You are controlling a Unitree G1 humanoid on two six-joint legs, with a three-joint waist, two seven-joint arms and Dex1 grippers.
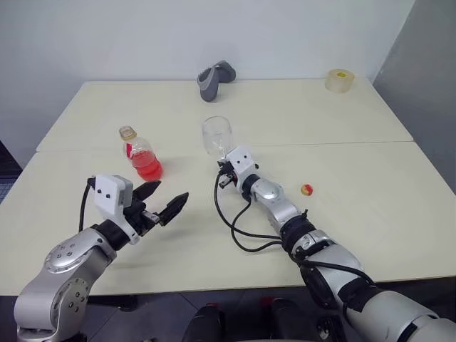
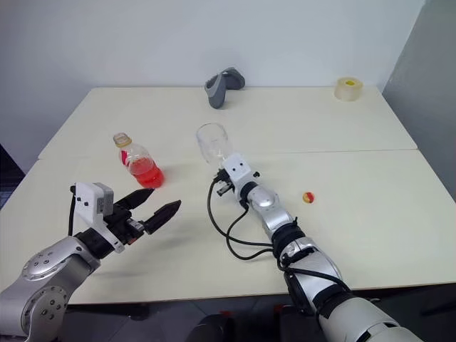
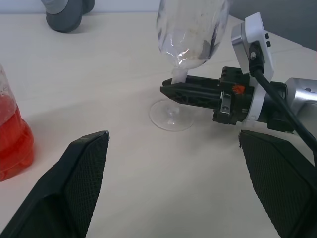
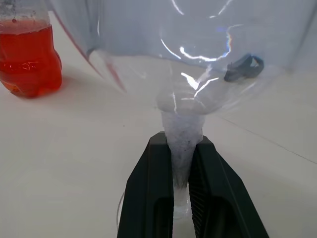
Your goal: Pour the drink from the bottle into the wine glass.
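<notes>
Between the black fingers of the right gripper [image 4: 181, 198] stands the thin stem of the wine glass [image 1: 216, 136], clamped, its foot on the table [image 1: 342, 121]. That arm reaches level across the tabletop. To its left the left gripper [image 1: 163, 201] hovers level with fingers spread wide, holding nothing. Just beyond it stands the bottle [image 1: 142, 153], capped, the drink [image 1: 148, 167] low inside; its red-and-white label cannot be read.
</notes>
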